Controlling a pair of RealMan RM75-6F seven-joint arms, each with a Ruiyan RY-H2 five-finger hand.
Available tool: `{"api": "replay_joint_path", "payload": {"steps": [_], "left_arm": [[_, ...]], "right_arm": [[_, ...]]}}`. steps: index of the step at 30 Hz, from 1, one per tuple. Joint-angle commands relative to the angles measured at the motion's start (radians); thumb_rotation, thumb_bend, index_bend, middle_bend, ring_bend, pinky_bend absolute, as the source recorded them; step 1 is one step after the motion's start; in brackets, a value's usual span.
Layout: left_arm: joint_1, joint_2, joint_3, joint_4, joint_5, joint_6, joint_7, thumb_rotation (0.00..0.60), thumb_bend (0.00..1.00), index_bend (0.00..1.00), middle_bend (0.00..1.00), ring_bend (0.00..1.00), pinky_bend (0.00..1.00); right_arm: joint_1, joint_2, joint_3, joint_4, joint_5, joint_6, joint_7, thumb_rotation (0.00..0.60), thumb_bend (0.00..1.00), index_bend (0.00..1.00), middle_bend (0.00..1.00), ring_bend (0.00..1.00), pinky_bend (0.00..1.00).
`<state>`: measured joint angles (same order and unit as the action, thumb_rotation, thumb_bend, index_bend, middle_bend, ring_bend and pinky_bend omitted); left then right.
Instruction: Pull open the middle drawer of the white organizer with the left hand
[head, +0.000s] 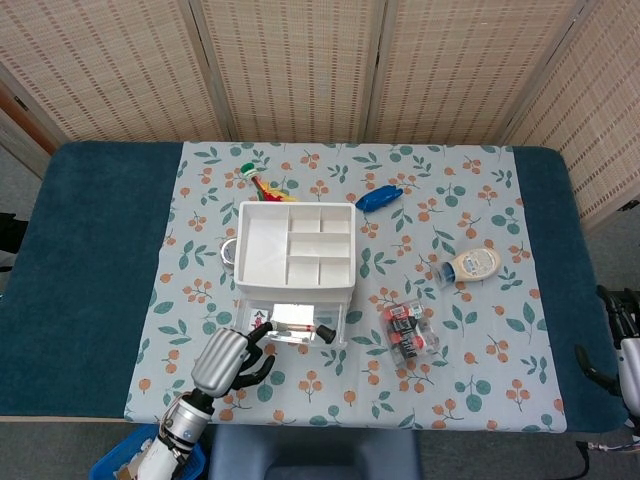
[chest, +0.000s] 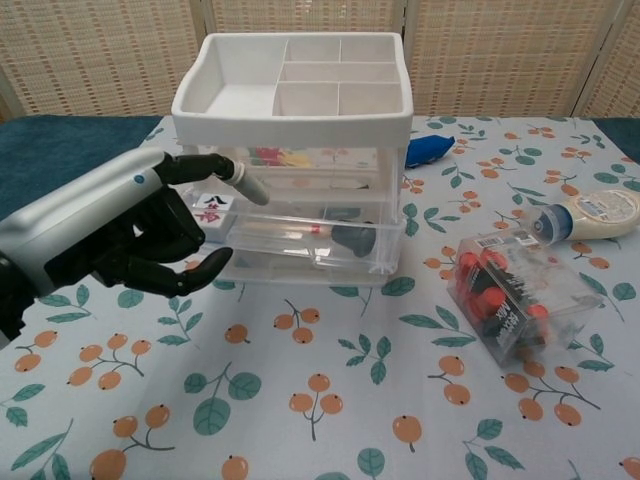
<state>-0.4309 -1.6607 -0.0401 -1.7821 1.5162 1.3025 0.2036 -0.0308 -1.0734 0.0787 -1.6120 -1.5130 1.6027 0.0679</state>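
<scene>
We're mid-pull: the middle drawer (chest: 315, 245) sticks out from the white organizer (chest: 295, 105) at table centre. Our left hand (chest: 130, 240) sits at its left front corner, fingers curled; whether it's gripping, we can't tell. Next probably just a straight pull.

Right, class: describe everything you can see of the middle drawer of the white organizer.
The middle drawer is clear plastic, pulled partway out from under the white organizer. Inside lie a slim white tube with a red mark and a dark grey rounded piece at its right end. A patterned mahjong tile shows at its left end. The left hand sits at that left corner, one of its fingers reaching above the drawer's front rim.
</scene>
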Motion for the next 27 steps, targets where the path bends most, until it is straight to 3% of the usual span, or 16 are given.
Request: {"api": "replay_joint_path", "payload": {"steps": [1, 10, 15, 18, 27], "left_arm": [[0.005, 0.005, 0.003, -0.007, -0.003, 0.000, 0.005, 0.600, 0.43, 0.16, 1.00, 1.00, 1.00], [0.035, 0.050, 0.023, -0.058, 0.023, 0.035, 0.013, 0.600, 0.43, 0.11, 0.99, 1.00, 1.00], [0.029, 0.125, 0.032, -0.078, 0.099, 0.047, -0.003, 0.600, 0.43, 0.18, 0.99, 1.00, 1.00], [0.006, 0.185, 0.014, -0.074, 0.156, 0.049, -0.036, 0.600, 0.43, 0.24, 1.00, 1.00, 1.00], [-0.129, 0.340, -0.111, 0.023, 0.288, 0.027, -0.148, 0.600, 0.39, 0.40, 1.00, 1.00, 1.00]], "right_arm": [[0.001, 0.000, 0.000, 0.000, -0.001, -0.001, 0.000, 0.600, 0.37, 0.00, 0.15, 0.07, 0.15], [0.001, 0.002, 0.001, 0.001, -0.003, 0.001, 0.002, 0.600, 0.37, 0.00, 0.15, 0.07, 0.14], [0.002, 0.014, 0.005, -0.003, -0.010, 0.010, 0.000, 0.600, 0.37, 0.00, 0.15, 0.07, 0.15], [0.004, 0.032, 0.010, -0.014, -0.018, 0.018, -0.001, 0.600, 0.37, 0.00, 0.15, 0.07, 0.14], [0.023, 0.104, 0.033, -0.077, -0.040, 0.027, -0.018, 0.600, 0.37, 0.00, 0.15, 0.07, 0.14]]}}
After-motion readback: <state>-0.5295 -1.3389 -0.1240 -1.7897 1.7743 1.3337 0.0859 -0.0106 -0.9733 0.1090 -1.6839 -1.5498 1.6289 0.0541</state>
